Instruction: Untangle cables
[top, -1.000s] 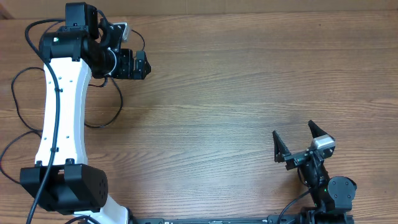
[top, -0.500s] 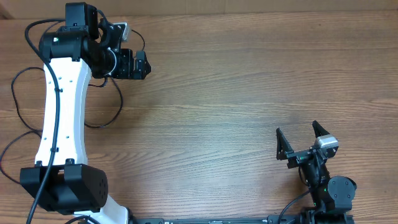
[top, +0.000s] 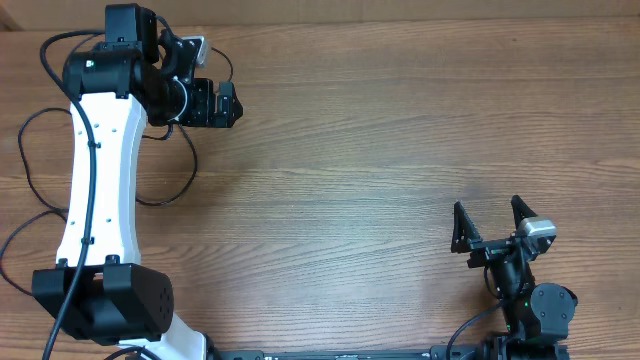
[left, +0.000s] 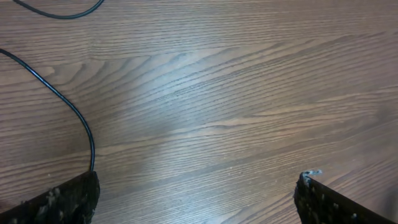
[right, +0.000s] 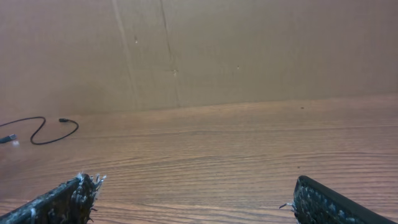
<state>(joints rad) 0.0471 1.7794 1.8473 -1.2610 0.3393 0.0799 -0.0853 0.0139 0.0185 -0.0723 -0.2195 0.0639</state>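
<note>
A thin black cable (top: 192, 168) lies in a loose loop on the wooden table beside the left arm. It also curves across the left wrist view (left: 69, 109), with another strand (left: 62, 15) at the top left. My left gripper (top: 232, 103) (left: 196, 183) is open and empty, hovering over bare wood just right of that cable. In the right wrist view a thin cable with small plug ends (right: 45, 135) lies far off at the left by the wall. My right gripper (top: 488, 212) (right: 196, 186) is open and empty at the front right, far from any cable.
The white left arm (top: 95, 170) stretches along the left side with thicker black cords (top: 24, 150) looping beside it. A brown cardboard wall (right: 205, 50) stands along the table's far edge. The right arm's base (top: 540, 305) sits at the front right.
My right gripper has shifted to the right, staying open. The left arm and the cables have not moved.
</note>
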